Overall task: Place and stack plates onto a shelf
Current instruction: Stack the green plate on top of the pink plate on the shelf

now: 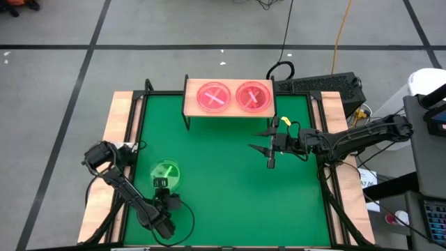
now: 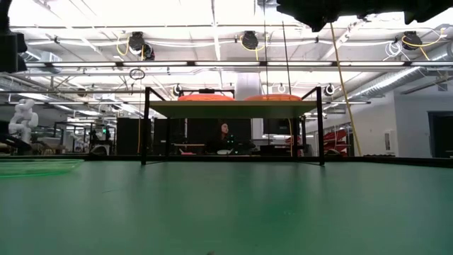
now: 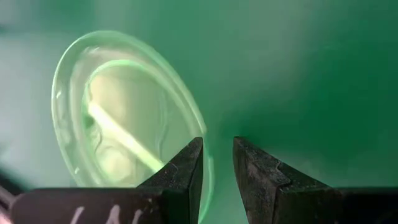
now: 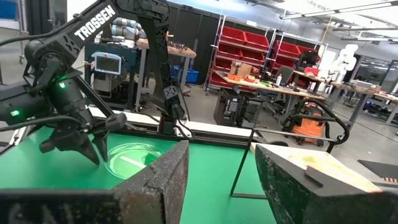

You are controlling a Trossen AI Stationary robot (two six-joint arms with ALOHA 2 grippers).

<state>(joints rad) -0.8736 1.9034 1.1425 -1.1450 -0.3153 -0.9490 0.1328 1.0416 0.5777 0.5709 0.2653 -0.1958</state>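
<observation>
A green translucent plate (image 1: 165,171) with a bright stripe lies flat on the green mat near its near-left corner; it also shows in the low view (image 2: 35,167) and in the left wrist view (image 3: 118,118). My left gripper (image 1: 162,183) (image 3: 217,163) is at the plate's near edge, fingers close together. The light-wood shelf (image 1: 189,104) stands on black legs at the far edge and carries two pink plates side by side (image 1: 214,97) (image 1: 253,97). My right gripper (image 1: 270,145) (image 4: 221,168) hangs open above the mat, just in front of the shelf's right end, touching nothing. My left gripper has the green plate's rim (image 3: 209,177) between its two fingers, one finger (image 3: 183,171) over the plate's inside and the other outside it. The fingers come down at it from above at its near edge. The plate still lies flat on the mat.
The green mat (image 1: 223,202) is bordered by light-wood strips at the left (image 1: 117,118) and right (image 1: 334,104). Black cables and a large black box lie behind the shelf's right end. Bare mat lies between the two arms.
</observation>
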